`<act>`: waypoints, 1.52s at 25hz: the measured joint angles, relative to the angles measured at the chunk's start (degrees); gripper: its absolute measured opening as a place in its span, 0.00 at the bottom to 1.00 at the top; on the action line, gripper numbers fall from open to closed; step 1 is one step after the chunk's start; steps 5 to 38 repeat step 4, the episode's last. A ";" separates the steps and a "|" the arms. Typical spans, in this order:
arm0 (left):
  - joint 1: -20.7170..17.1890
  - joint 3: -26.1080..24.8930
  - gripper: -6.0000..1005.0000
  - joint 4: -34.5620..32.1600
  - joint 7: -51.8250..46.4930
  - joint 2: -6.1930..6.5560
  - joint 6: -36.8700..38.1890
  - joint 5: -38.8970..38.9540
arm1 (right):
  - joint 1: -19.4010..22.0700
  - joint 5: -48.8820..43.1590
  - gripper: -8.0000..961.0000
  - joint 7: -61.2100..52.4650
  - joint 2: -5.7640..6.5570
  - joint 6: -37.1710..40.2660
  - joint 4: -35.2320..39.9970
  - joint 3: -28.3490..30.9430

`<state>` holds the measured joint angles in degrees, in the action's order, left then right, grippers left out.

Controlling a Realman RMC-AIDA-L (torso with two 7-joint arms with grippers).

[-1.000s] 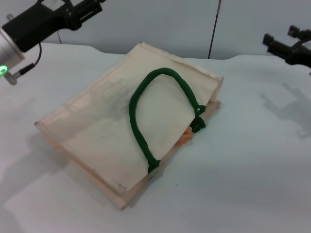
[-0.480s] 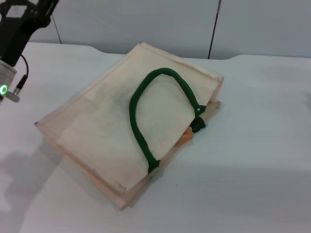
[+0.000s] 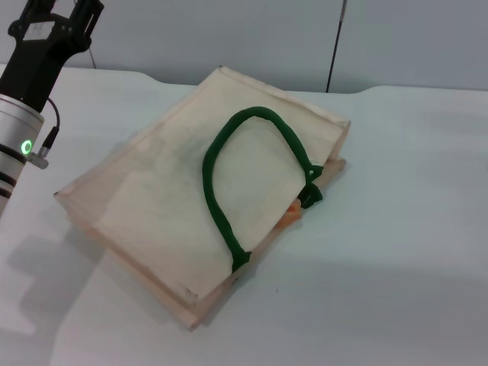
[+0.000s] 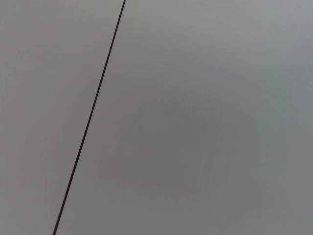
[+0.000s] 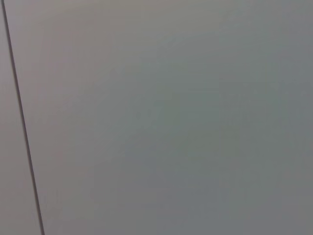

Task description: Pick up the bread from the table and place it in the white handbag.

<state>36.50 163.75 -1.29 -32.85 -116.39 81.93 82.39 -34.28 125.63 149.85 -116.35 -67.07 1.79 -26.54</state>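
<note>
The white handbag (image 3: 191, 191) lies flat on the table (image 3: 396, 229) in the head view, its dark green rope handle (image 3: 217, 198) looped across the top face. A small patch of the orange bread (image 3: 290, 216) shows at the bag's mouth, under the fabric beside the green tab. My left arm (image 3: 34, 69) stands at the far left edge, raised above the table and away from the bag; its fingertips are cut off at the top edge. My right gripper is out of view. Both wrist views show only a plain grey wall.
A grey wall with a thin dark vertical seam (image 3: 335, 46) stands behind the table. The table's far edge (image 3: 404, 88) runs just behind the bag.
The right gripper has left the head view at the right edge. The left arm has swung from reaching over the top left to standing upright at the far left edge. The bag has not moved.
</note>
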 joint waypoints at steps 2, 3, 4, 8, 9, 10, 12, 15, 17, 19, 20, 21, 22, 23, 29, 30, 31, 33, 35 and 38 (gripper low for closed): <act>0.03 0.00 0.66 0.09 -0.55 0.04 -0.01 -0.01 | 0.00 -0.02 0.90 0.03 -0.01 0.01 -0.03 0.00; 0.03 0.00 0.66 0.18 -0.81 0.06 -0.02 -0.02 | 0.00 -0.08 0.90 0.04 -0.02 0.01 -0.04 0.00; 0.03 0.01 0.66 0.33 -1.28 0.10 -0.02 -0.03 | 0.00 -0.13 0.90 0.05 -0.02 0.01 -0.05 -0.03; 0.03 0.01 0.66 0.33 -1.28 0.10 -0.02 -0.03 | 0.00 -0.13 0.90 0.05 -0.02 0.01 -0.05 -0.03; 0.03 0.01 0.66 0.33 -1.28 0.10 -0.02 -0.03 | 0.00 -0.13 0.90 0.05 -0.02 0.01 -0.05 -0.03; 0.03 0.01 0.66 0.33 -1.28 0.10 -0.02 -0.03 | 0.00 -0.13 0.90 0.05 -0.02 0.01 -0.05 -0.03; 0.03 0.01 0.66 0.33 -1.28 0.10 -0.02 -0.03 | 0.00 -0.13 0.90 0.05 -0.02 0.01 -0.05 -0.03; 0.03 0.01 0.66 0.33 -1.28 0.10 -0.02 -0.03 | 0.00 -0.13 0.90 0.05 -0.02 0.01 -0.05 -0.03; 0.03 0.01 0.66 0.33 -1.28 0.10 -0.02 -0.03 | 0.00 -0.13 0.90 0.05 -0.02 0.01 -0.05 -0.03; 0.03 0.01 0.66 0.33 -1.28 0.10 -0.02 -0.03 | 0.00 -0.13 0.90 0.05 -0.02 0.01 -0.05 -0.03; 0.03 0.01 0.66 0.33 -1.28 0.10 -0.02 -0.03 | 0.00 -0.13 0.90 0.05 -0.02 0.01 -0.05 -0.03; 0.03 0.01 0.66 0.33 -1.28 0.10 -0.02 -0.03 | 0.00 -0.13 0.90 0.05 -0.02 0.01 -0.05 -0.03; 0.03 0.01 0.66 0.33 -1.28 0.10 -0.02 -0.03 | 0.00 -0.13 0.90 0.05 -0.02 0.01 -0.05 -0.03; 0.03 0.01 0.66 0.33 -1.28 0.10 -0.02 -0.03 | 0.00 -0.13 0.90 0.05 -0.02 0.01 -0.05 -0.03; 0.03 0.01 0.66 0.33 -1.28 0.10 -0.02 -0.03 | 0.00 -0.13 0.90 0.05 -0.02 0.01 -0.05 -0.03; 0.03 0.01 0.66 0.33 -1.28 0.10 -0.02 -0.03 | 0.00 -0.13 0.90 0.05 -0.02 0.01 -0.05 -0.03; 0.03 0.01 0.66 0.33 -1.28 0.10 -0.02 -0.03 | 0.00 -0.13 0.90 0.05 -0.02 0.01 -0.05 -0.03; 0.03 0.01 0.66 0.33 -1.28 0.10 -0.02 -0.03 | 0.00 -0.13 0.90 0.05 -0.02 0.01 -0.05 -0.03; 0.03 0.01 0.66 0.33 -1.28 0.10 -0.02 -0.03 | 0.00 -0.13 0.90 0.05 -0.02 0.01 -0.05 -0.03; 0.03 0.01 0.66 0.33 -1.28 0.10 -0.02 -0.03 | 0.00 -0.13 0.90 0.05 -0.02 0.01 -0.05 -0.03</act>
